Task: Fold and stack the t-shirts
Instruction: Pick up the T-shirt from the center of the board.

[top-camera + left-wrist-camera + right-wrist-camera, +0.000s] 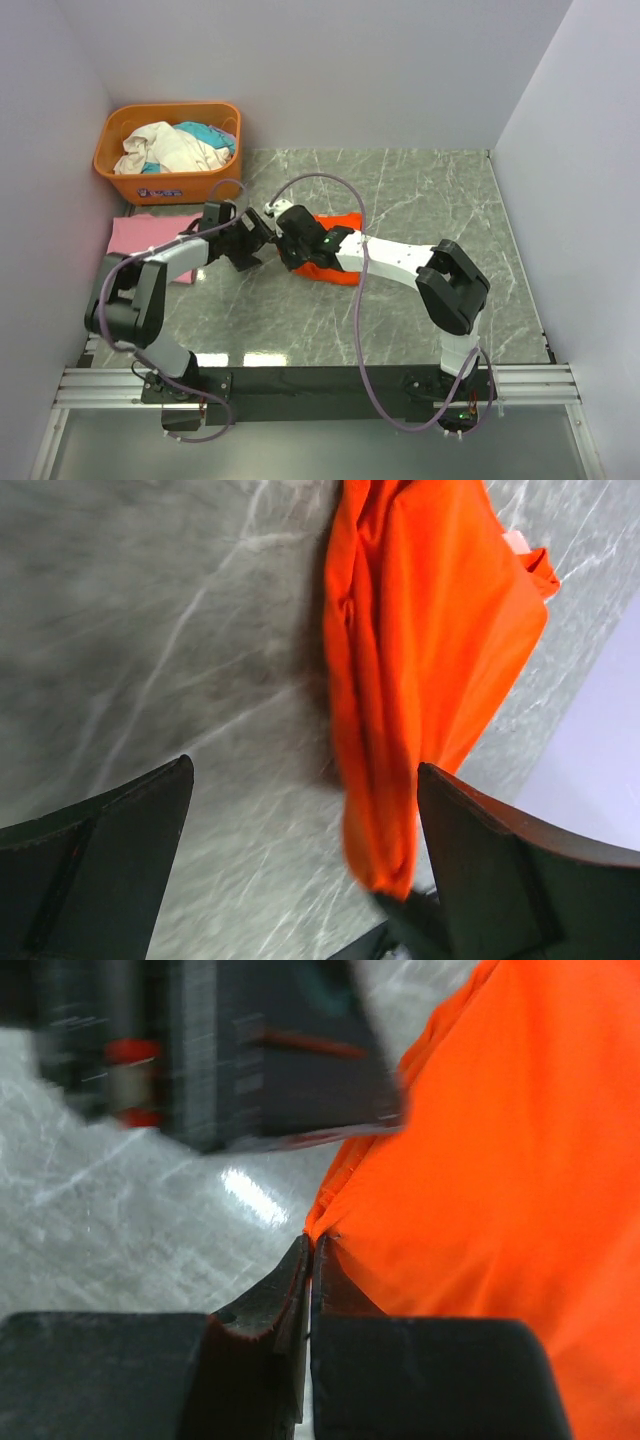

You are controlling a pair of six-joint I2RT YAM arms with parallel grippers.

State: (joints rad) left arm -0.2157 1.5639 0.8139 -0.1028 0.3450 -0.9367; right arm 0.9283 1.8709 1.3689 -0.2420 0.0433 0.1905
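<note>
Right gripper: jaws pressed together, pinching the edge of the bright orange-red cloth t-shirt. The shirt sits bunched mid-table on the grey marble-pattern table, partly under the right arm. The pinch is at the shirt's left end in the top view. Left gripper: jaws wide apart, holding nothing, just beside that same shirt edge and close to the right gripper. Light pink cloth t-shirt: flat at the table's left edge, partly under the left arm, just in front of the rigid orange plastic basket holding mixed laundry.
</note>
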